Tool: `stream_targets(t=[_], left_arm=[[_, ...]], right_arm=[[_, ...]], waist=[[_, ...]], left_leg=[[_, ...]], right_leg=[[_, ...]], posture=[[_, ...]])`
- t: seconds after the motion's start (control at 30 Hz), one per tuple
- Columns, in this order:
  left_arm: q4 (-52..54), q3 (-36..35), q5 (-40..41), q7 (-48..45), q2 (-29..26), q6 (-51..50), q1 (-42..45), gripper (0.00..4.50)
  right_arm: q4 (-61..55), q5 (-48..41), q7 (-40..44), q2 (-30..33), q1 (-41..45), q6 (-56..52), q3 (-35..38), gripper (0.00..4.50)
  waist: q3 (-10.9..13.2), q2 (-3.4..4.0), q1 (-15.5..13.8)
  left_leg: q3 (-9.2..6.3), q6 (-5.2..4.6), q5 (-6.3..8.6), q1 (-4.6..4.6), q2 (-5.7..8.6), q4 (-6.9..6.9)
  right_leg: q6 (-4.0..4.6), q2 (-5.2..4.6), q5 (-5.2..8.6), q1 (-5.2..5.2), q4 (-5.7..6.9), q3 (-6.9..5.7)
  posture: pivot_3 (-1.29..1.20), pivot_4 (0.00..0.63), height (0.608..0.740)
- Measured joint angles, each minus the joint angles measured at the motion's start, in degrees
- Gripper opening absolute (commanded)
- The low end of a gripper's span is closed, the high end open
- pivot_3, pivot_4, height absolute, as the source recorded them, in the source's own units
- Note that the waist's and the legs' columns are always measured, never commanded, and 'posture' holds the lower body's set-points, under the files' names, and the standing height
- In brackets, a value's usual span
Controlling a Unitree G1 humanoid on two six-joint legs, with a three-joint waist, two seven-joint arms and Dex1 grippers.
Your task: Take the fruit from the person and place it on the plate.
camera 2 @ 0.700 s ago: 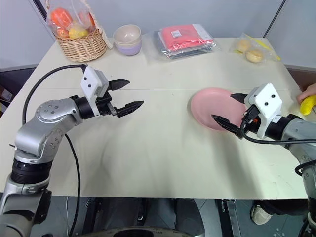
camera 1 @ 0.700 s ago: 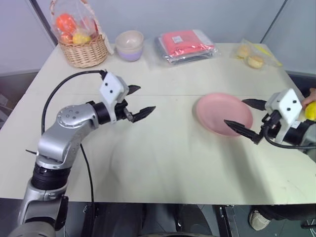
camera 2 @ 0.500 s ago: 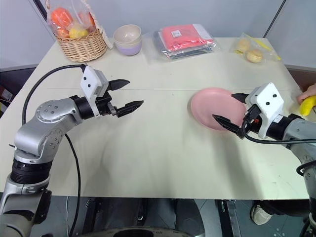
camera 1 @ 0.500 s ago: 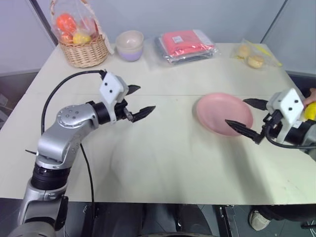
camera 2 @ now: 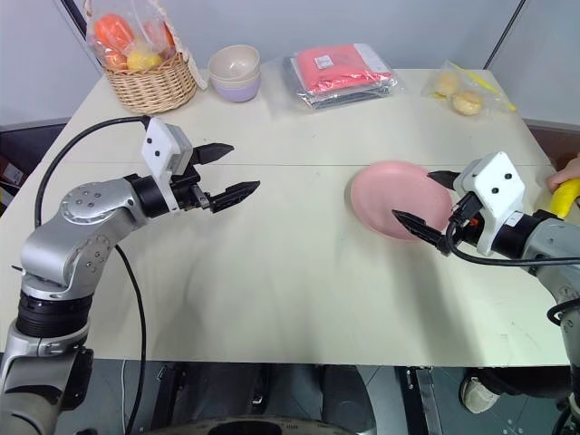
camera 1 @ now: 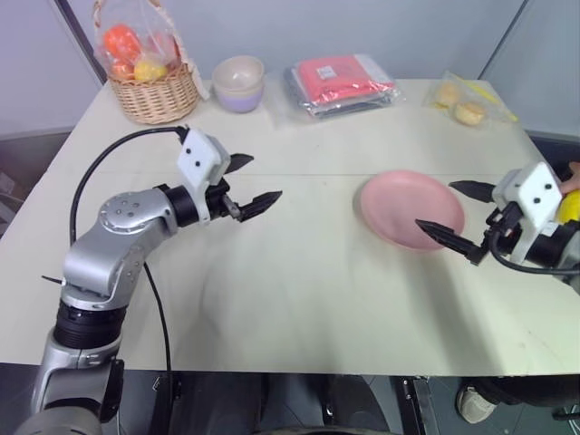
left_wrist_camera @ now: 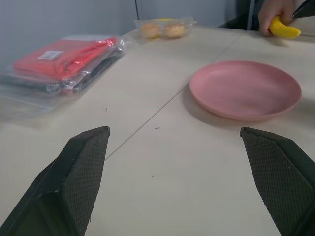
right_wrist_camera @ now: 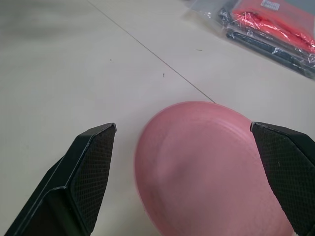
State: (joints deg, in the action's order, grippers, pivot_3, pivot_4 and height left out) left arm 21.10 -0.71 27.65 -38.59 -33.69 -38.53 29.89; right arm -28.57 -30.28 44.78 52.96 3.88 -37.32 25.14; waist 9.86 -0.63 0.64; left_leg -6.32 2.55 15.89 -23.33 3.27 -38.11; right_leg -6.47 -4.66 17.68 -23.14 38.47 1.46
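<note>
At the table's [camera 2: 299,272] far right edge, the person's hand [camera 2: 566,170] held the banana [camera 2: 565,194], of which only one plain yellow, curved end showed. That end pointed toward the table's front, the long axis running roughly front to back. The rest lay hidden in the person's hand; my right gripper's fingers were spread wide and empty over the plate's right rim. My left gripper [camera 2: 222,170] hung above bare tabletop, well apart from the plate, jaws fully parted, holding nothing. The plate carried nothing.
</note>
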Motion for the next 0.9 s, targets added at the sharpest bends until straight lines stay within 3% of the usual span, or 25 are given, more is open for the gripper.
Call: stream_targets(t=[0.9], left_arm=[[-0.1,0.1,-0.3,-1.2,-0.2,0.4,0.5,4.43]], right_arm=[[-1.8,-0.4,-0.6,0.0,-1.4,-1.2,2.3,4.50]], waist=[[0.0,0.00,0.0]], left_leg=[[0.00,0.00,0.00,0.00,0.00,0.00]], right_leg=[[0.00,0.00,0.00,0.00,0.00,0.00]], posture=[[0.00,0.150,0.740]])
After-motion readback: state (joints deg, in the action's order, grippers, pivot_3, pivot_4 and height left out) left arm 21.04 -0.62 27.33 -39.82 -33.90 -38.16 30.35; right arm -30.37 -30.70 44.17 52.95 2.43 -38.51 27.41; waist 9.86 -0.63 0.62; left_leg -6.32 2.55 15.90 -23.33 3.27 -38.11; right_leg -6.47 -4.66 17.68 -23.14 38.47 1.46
